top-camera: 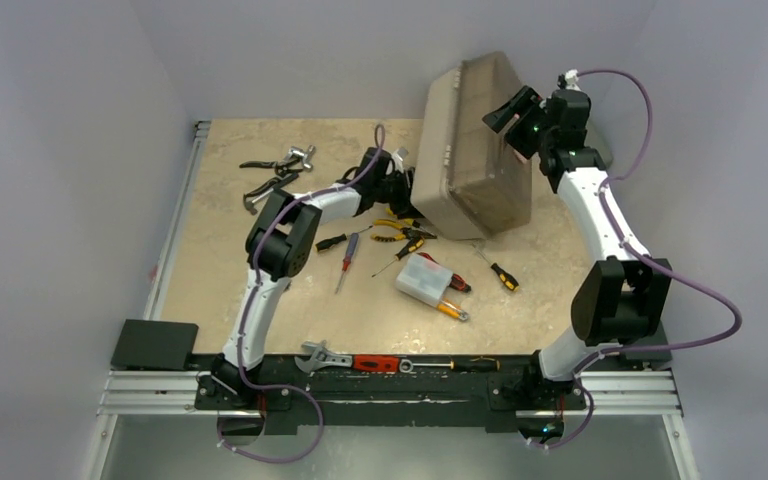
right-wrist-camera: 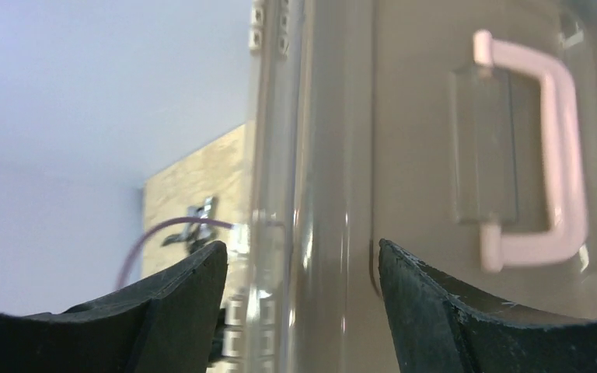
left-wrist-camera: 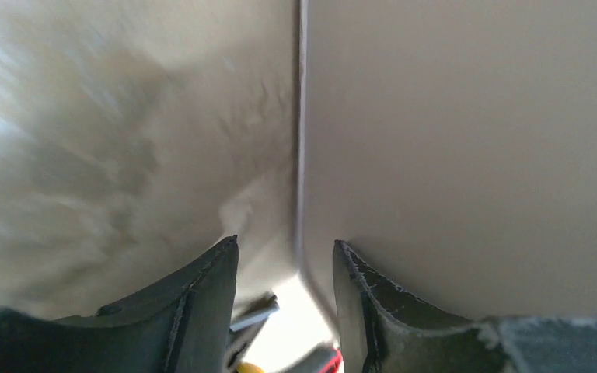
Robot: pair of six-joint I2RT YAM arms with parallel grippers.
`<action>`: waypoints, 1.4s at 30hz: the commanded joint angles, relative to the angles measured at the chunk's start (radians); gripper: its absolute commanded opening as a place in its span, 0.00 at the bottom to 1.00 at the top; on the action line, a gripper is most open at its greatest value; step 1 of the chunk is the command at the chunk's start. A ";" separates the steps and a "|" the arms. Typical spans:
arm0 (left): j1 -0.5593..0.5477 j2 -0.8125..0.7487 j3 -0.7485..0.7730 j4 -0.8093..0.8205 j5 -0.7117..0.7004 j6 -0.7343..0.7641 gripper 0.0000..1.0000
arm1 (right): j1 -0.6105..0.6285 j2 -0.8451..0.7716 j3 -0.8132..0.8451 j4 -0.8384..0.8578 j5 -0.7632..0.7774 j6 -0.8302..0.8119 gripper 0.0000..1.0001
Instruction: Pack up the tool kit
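Toolbox (top-camera: 470, 150): beige, standing tilted on its lower edge at the far middle of the table (top-camera: 220, 260), upper end leaning away toward the back wall. Closed, as far as can be seen. The smoky lid (right-wrist-camera: 427, 93) faces the right arm, and its pale pink handle (right-wrist-camera: 561, 155) lies flat against it.

Right gripper (top-camera: 508, 118): high up at the raised right edge of the toolbox. The wrist view shows its fingers (right-wrist-camera: 451, 311) spread wide, with the box's rim running between them and filling nearly the whole gap. They are not clamped on that rim.

Left gripper (top-camera: 395, 186): low, at the box's lower left corner, just above the table. Its fingers (left-wrist-camera: 202, 311) are parted. The box's corner edge runs down into the gap close to one finger, the other stands clear of it, and nothing is pinched.

Loose items on the table in front of the box:
- yellow-handled pliers (top-camera: 392, 230) just beside the lower edge;
- a red-handled screwdriver (top-camera: 346, 262) and a black-handled one (top-camera: 330, 242) near the left arm;
- another screwdriver (top-camera: 501, 274) to the right;
- a small grey case (top-camera: 423, 278) lying across orange-handled tools.

Dark pliers (top-camera: 278, 162) lie at the far left, well apart. A wrench (top-camera: 322, 356) rests on the black front rail (top-camera: 260, 378).
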 commanded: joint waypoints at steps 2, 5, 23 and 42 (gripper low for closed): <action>-0.048 -0.175 -0.080 0.054 0.116 -0.014 0.51 | 0.094 -0.033 -0.044 0.102 -0.236 0.067 0.70; 0.010 -0.207 -0.094 -0.062 0.095 0.032 0.54 | 0.082 -0.042 -0.073 0.111 -0.237 0.066 0.70; 0.194 -0.610 -0.415 -0.273 -0.206 0.149 0.66 | 0.080 -0.023 -0.014 0.001 -0.255 -0.049 0.72; 0.102 -0.515 -0.338 -0.058 -0.193 -0.021 0.76 | -0.052 0.056 -0.002 -0.160 -0.284 -0.286 0.86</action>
